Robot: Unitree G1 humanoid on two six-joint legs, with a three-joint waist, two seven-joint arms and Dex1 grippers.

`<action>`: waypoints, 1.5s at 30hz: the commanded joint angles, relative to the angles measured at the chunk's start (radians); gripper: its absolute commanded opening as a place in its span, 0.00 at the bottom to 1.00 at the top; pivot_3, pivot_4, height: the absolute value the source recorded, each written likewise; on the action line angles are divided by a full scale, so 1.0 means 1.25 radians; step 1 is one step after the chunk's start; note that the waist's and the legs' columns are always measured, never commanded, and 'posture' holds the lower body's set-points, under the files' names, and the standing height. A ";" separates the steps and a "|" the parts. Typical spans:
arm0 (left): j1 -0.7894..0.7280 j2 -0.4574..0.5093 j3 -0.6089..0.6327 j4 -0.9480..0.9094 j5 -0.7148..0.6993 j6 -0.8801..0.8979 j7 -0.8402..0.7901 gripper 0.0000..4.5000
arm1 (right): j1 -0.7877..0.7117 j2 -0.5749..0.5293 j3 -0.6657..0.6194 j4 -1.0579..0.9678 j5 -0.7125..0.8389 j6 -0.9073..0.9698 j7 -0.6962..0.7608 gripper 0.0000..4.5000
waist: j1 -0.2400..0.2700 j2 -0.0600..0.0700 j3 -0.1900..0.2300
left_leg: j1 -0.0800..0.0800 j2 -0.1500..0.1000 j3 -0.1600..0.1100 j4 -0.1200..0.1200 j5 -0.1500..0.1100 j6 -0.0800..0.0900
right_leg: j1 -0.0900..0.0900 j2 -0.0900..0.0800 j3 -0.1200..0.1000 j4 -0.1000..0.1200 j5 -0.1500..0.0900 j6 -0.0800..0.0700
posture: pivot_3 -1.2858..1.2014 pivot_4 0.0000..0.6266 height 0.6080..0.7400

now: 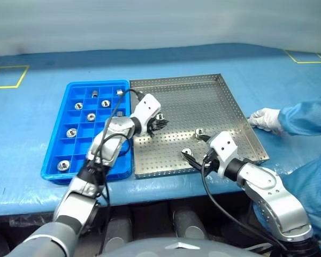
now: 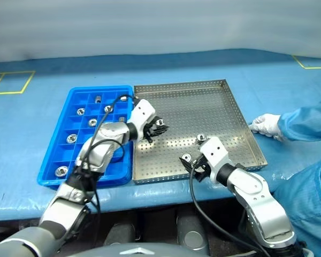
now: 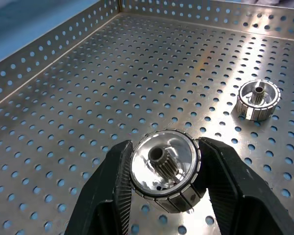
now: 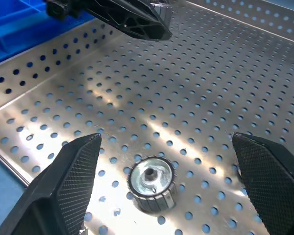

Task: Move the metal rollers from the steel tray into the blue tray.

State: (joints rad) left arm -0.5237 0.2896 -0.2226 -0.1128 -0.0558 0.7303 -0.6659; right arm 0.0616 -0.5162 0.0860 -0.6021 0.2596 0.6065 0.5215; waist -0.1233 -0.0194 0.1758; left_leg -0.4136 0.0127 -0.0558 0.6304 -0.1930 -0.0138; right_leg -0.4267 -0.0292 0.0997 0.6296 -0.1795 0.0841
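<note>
Left gripper (image 3: 164, 196) clamps a roller (image 3: 165, 169) by its ribbed sides; right gripper (image 4: 166, 181) gapes; small, rigid, probably slippery steel

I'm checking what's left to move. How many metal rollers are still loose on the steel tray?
2: one lies near the front edge of the steel tray between the open right gripper fingers; another sits farther back. A third is clamped in the left gripper.

Blue-covered table (image 1: 37, 107) bears blue tray (image 1: 69, 91) beside steel tray (image 1: 241, 115)
</note>
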 commanded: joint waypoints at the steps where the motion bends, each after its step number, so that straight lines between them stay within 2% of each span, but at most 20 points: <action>1: 0.048 0.049 0.046 -0.196 -0.026 0.073 0.013 0.41 | -0.035 0.009 0.024 0.020 0.023 -0.041 0.046 1.00 | 0.010 0.000 0.000 | 0.000 0.000 0.000 0.000 0.000 0.000 | 0.000 0.000 0.000 0.000 0.000 0.000 | 0.53 0.24 1.00; 6: 0.148 0.070 0.154 -0.365 -0.005 0.187 0.136 0.41 | -0.090 0.026 0.068 0.078 0.016 -0.058 0.074 1.00 | 0.045 0.000 0.000 | 0.000 0.000 -0.001 0.001 0.000 0.000 | 0.001 0.000 0.000 0.000 0.000 0.000 | 0.56 0.24 1.00; 11: 0.231 0.055 0.219 -0.452 0.029 0.274 0.251 0.41 | -0.133 0.033 0.090 0.122 0.010 -0.067 0.093 1.00 | 0.077 0.000 0.000 | 0.000 0.000 -0.001 0.001 0.000 0.000 | 0.001 0.000 -0.001 0.000 0.000 0.000 | 0.59 0.24 1.00; 18: 0.291 0.063 0.182 -0.401 0.056 0.270 0.317 0.41 | -0.158 0.031 0.103 0.139 0.007 -0.061 0.104 1.00 | 0.114 -0.001 0.000 | 0.000 0.000 -0.002 0.001 0.000 0.000 | 0.002 0.000 -0.002 -0.001 0.000 -0.001 | 0.59 0.24 1.00; 24: 0.293 0.056 0.173 -0.341 0.068 0.247 0.361 0.41 | -0.138 0.026 0.086 0.123 0.005 -0.052 0.091 1.00 | 0.114 0.000 0.000 | 0.000 0.000 -0.002 0.001 0.000 0.000 | 0.001 0.000 -0.002 -0.001 -0.001 -0.001 | 0.58 0.24 1.00; 28: 0.286 0.052 0.152 -0.314 0.068 0.228 0.365 0.70 | -0.127 0.029 0.081 0.115 0.005 -0.049 0.081 1.00 | 0.113 0.000 0.000 | 0.000 0.000 -0.002 0.000 0.000 0.000 | 0.001 0.000 -0.002 -0.001 -0.001 -0.002 | 0.57 0.24 1.00; 31: 0.275 0.039 0.162 -0.312 0.069 0.225 0.383 0.94 | -0.124 0.029 0.080 0.112 0.004 -0.049 0.076 1.00 | 0.113 0.000 0.000 | 0.000 0.000 -0.002 0.001 0.000 0.000 | 0.001 0.000 -0.002 -0.001 -0.001 -0.002 | 0.57 0.24 1.00; 32: 0.268 0.026 0.175 -0.317 0.056 0.203 0.381 1.00 | -0.122 0.029 0.077 0.111 0.004 -0.047 0.073 1.00 | 0.113 0.000 0.000 | 0.000 0.000 -0.002 0.001 0.000 0.000 | 0.001 0.000 -0.003 -0.001 -0.001 -0.002 | 0.57 0.24 1.00; 34: 0.258 0.005 0.194 -0.327 0.035 0.161 0.376 1.00 | -0.117 0.026 0.072 0.106 0.006 -0.044 0.069 1.00 | 0.113 -0.001 0.000 | 0.000 0.000 -0.002 0.001 0.000 -0.001 | 0.001 0.000 -0.003 -0.001 -0.001 -0.002 | 0.57 0.24 1.00; 38: 0.251 -0.029 0.181 -0.377 -0.096 0.070 0.246 1.00 | -0.103 -0.016 0.040 0.080 -0.022 -0.008 0.043 1.00 | 0.114 0.000 0.000 | -0.001 0.000 -0.002 0.001 0.000 -0.001 | 0.001 0.000 -0.003 -0.002 -0.001 -0.002 | 0.57 0.24 1.00; 42: 0.252 0.015 0.098 -0.402 -0.186 0.032 0.097 1.00 | -0.090 -0.063 -0.004 0.034 -0.020 0.055 0.026 1.00 | 0.111 0.000 0.000 | -0.001 0.000 -0.001 0.001 0.000 -0.001 | 0.001 -0.001 -0.002 -0.002 -0.001 -0.002 | 0.56 0.24 1.00; 45: 0.231 0.039 0.025 -0.367 -0.180 0.005 0.058 1.00 | -0.062 -0.106 -0.023 -0.014 -0.012 0.125 0.028 1.00 | 0.108 0.000 0.000 | -0.001 0.000 -0.001 0.001 0.000 -0.001 | 0.000 0.000 -0.002 -0.002 -0.001 -0.002 | 0.55 0.24 1.00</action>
State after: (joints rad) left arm -0.2179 0.3292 -0.1669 -0.5652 -0.2788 0.7678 -0.5695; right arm -0.0213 -0.6422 0.0847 -0.5669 0.2356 0.7337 0.5585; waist 0.0123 -0.0195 0.1757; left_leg -0.4149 0.0129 -0.0573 0.6311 -0.1932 -0.0151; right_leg -0.4261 -0.0297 0.0967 0.6277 -0.1805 0.0814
